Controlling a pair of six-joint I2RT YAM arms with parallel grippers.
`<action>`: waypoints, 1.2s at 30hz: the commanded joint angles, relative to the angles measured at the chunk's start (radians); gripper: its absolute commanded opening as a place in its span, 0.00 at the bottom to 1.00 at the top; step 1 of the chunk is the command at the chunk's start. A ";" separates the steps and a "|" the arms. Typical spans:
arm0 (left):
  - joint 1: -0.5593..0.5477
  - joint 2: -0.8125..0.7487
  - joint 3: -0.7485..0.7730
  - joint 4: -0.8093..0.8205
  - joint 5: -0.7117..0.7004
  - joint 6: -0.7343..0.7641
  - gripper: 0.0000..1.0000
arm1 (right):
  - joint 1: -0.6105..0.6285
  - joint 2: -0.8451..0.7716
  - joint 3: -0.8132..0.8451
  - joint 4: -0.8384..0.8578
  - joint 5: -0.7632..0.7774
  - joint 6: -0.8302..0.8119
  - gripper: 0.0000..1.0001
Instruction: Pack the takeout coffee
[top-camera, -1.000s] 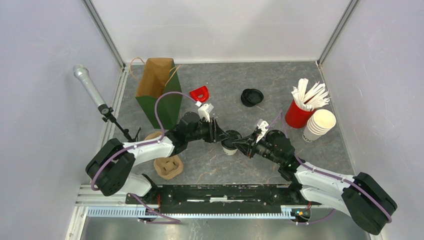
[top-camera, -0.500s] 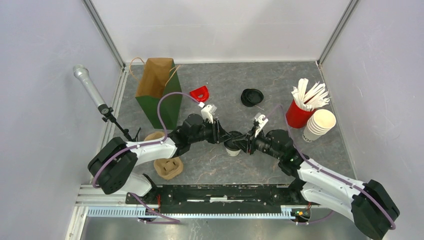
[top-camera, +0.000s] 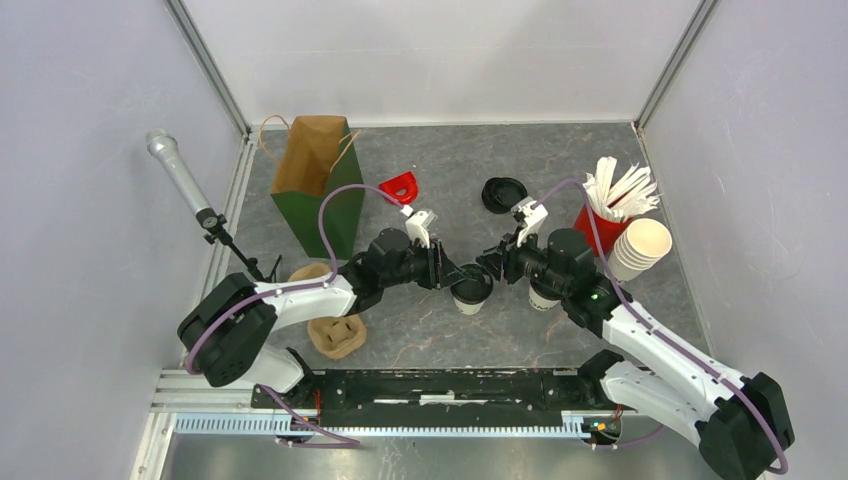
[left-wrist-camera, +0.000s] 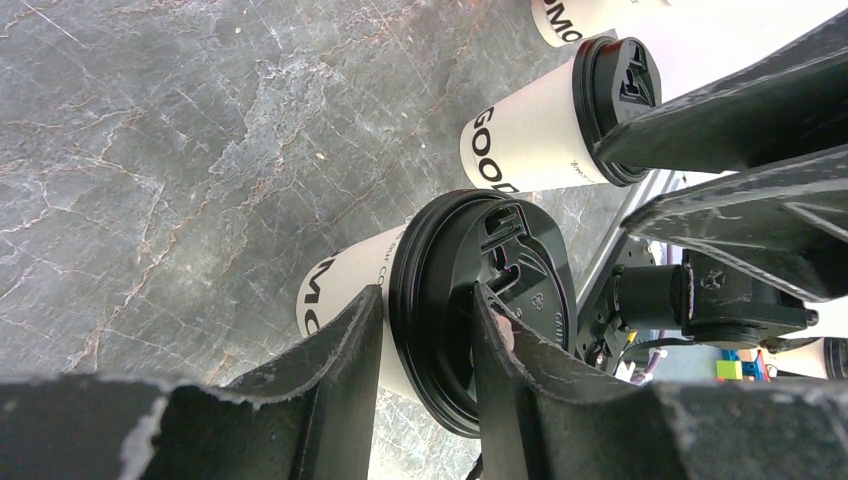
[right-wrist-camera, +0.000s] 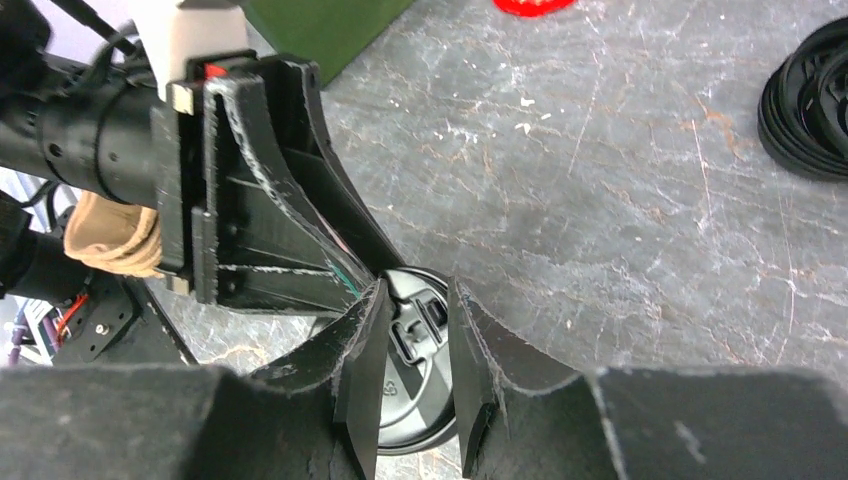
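Black plastic lids cap two cream paper cups near the middle of the table (top-camera: 600, 160). The first lidded cup (top-camera: 470, 291) is pinched at its lid rim by the left gripper (top-camera: 452, 277), one finger across the lid and one against the wall beneath. The second lidded cup (top-camera: 543, 298) stands just beside it. The right gripper (right-wrist-camera: 416, 288) hangs near the first, fingers slightly apart with nothing between them. One green paper bag (top-camera: 318, 185) stands back left. One red cup of sticks (top-camera: 598, 232) and one stack of unlidded cups (top-camera: 638, 250) stand to the right.

Tbl (top-camera: 430, 155): lidded cups (top-camera: 470, 290), bag (top-camera: 315, 180), lids (top-camera: 503, 193)
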 joint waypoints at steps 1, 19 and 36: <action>-0.021 0.054 -0.036 -0.205 -0.026 0.084 0.43 | -0.022 -0.001 -0.022 -0.037 -0.020 -0.025 0.34; -0.025 0.081 -0.066 -0.213 -0.065 0.086 0.43 | -0.061 -0.002 -0.339 0.147 -0.049 0.034 0.26; -0.035 0.122 0.000 -0.119 0.007 0.180 0.42 | -0.064 -0.060 -0.312 0.131 -0.008 0.050 0.34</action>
